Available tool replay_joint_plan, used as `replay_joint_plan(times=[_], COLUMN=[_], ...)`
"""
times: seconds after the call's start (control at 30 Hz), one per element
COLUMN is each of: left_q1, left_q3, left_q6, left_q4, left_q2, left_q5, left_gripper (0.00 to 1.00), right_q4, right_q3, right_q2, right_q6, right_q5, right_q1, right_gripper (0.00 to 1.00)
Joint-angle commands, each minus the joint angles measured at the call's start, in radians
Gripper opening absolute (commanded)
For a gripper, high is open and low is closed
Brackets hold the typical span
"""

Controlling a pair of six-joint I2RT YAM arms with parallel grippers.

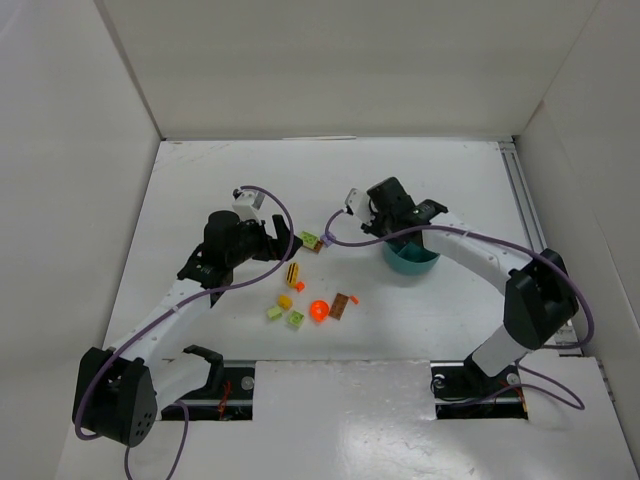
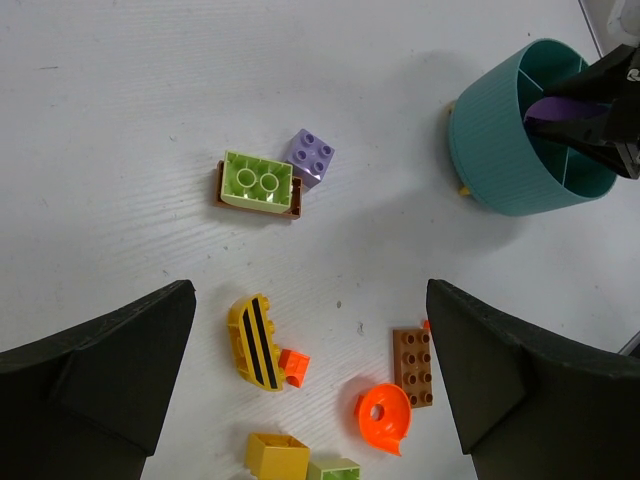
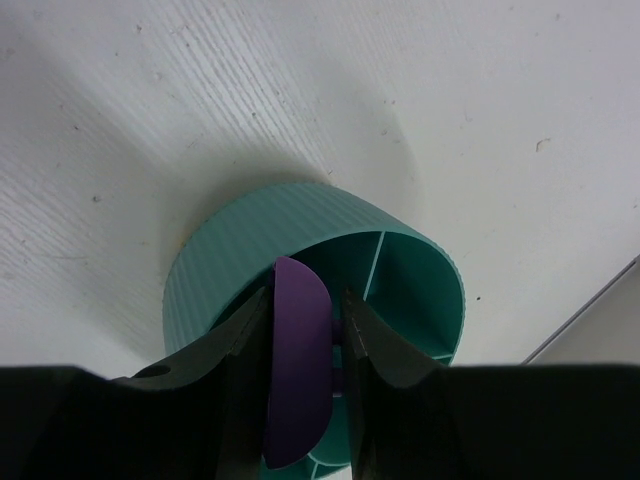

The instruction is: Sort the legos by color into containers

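Note:
My right gripper (image 3: pixel 305 300) is shut on a purple curved brick (image 3: pixel 300 370) and holds it over the rim of the teal divided bowl (image 3: pixel 250 240), as the left wrist view also shows (image 2: pixel 562 108). The bowl (image 1: pixel 415 262) stands right of centre. My left gripper (image 2: pixel 310 290) is open and empty above the loose bricks. Below it lie a yellow striped brick (image 2: pixel 255 340), a small orange brick (image 2: pixel 293 365), a brown plate (image 2: pixel 413 365), a round orange piece (image 2: pixel 384 415) and a yellow cube (image 2: pixel 277 455). Farther off lie a lime brick on a brown one (image 2: pixel 257 183) and a purple brick (image 2: pixel 311 155).
In the top view the loose bricks cluster around the round orange piece (image 1: pixel 319 310), between the arms. White walls enclose the table on the left, back and right. A metal rail (image 1: pixel 522 200) runs along the right edge.

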Motion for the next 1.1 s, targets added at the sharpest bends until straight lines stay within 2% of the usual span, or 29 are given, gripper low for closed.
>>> replay_joint_plan(times=[0.0, 0.2, 0.27, 0.43, 0.6, 0.77, 0.87, 1.07], left_q1=[-0.002, -0.002, -0.002, -0.002, -0.002, -0.002, -0.002, -0.002], left_q3=[0.033, 0.033, 0.033, 0.033, 0.033, 0.033, 0.033, 0.042], left_q6=[0.005, 0.005, 0.014, 0.014, 0.014, 0.014, 0.014, 0.014], left_q4=[0.030, 0.030, 0.030, 0.030, 0.030, 0.030, 0.030, 0.030], left_q2=[-0.004, 0.006, 0.006, 0.006, 0.015, 0.015, 0.015, 0.015], left_q5=[0.011, 0.011, 0.002, 0.002, 0.002, 0.002, 0.002, 0.020], left_gripper=[1.00, 1.00, 1.00, 1.00, 1.00, 1.00, 1.00, 1.00], right_q4=[-0.103, -0.189, -0.216, -0.252, -0.243, -0.243, -0.243, -0.233], right_q3=[0.065, 0.126, 0.139, 0.148, 0.160, 0.180, 0.203, 0.212], right_q2=[0.037, 0.066, 0.077, 0.103, 0.103, 0.094, 0.083, 0.011], right_q6=[0.026, 0.058, 0.069, 0.130, 0.131, 0.140, 0.140, 0.149], right_q5=[0.017, 0.054, 0.065, 0.098, 0.085, 0.095, 0.095, 0.105], right_q1=[0.015, 0.026, 0.026, 0.035, 0.035, 0.045, 0.045, 0.045], right_gripper=[0.20, 0.20, 0.23, 0.24, 0.42, 0.52, 0.56, 0.56])
